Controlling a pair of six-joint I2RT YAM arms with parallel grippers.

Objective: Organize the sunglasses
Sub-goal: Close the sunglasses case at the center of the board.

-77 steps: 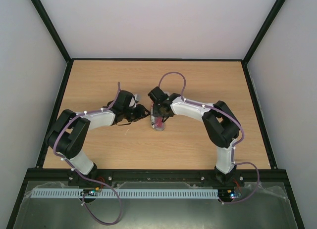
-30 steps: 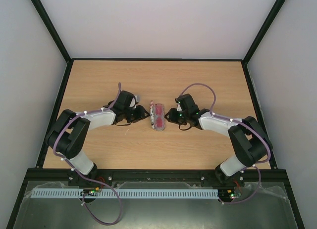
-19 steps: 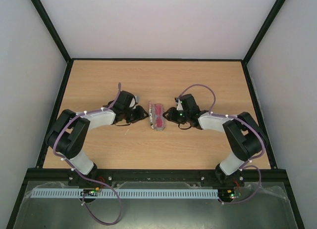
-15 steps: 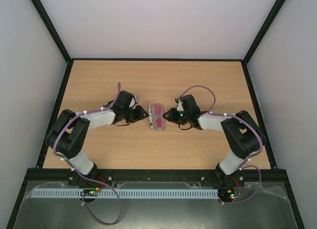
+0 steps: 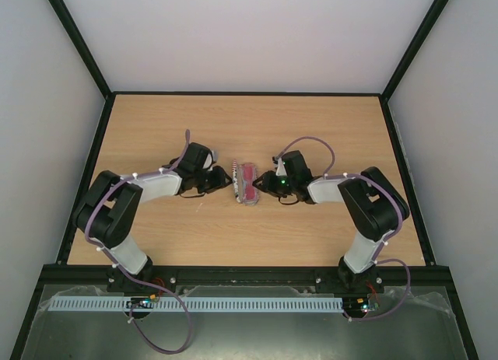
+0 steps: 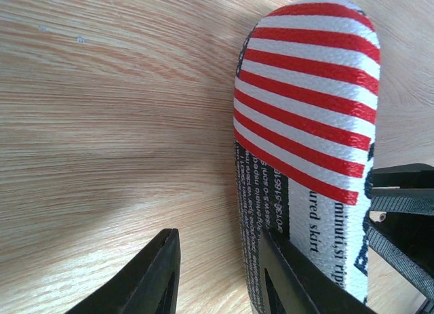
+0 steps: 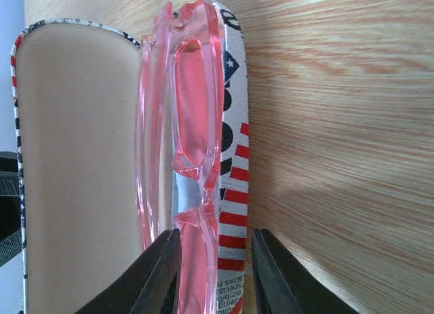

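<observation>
Nearly finished: has sunglasses (image 7: 193, 124) in case (image 6: 305, 90), lacks lid (image 7: 74, 158) closure, with left fingers (image 6: 159, 277) and right fingers (image 7: 159, 273) spread at nine and three o'clock.

Glossy, translucent pink-red plastic sunglasses (image 7: 193, 144) sit just ahead of the right tool (image 7: 215, 246), whose fingers (image 7: 159, 280) are matt black plastic. The oblong flag-patterned case (image 6: 308, 104) has a finely pebbled, cloth-like shell and a matt beige lining. The pale wood-grain counter (image 6: 102, 124) looks smooth.
</observation>
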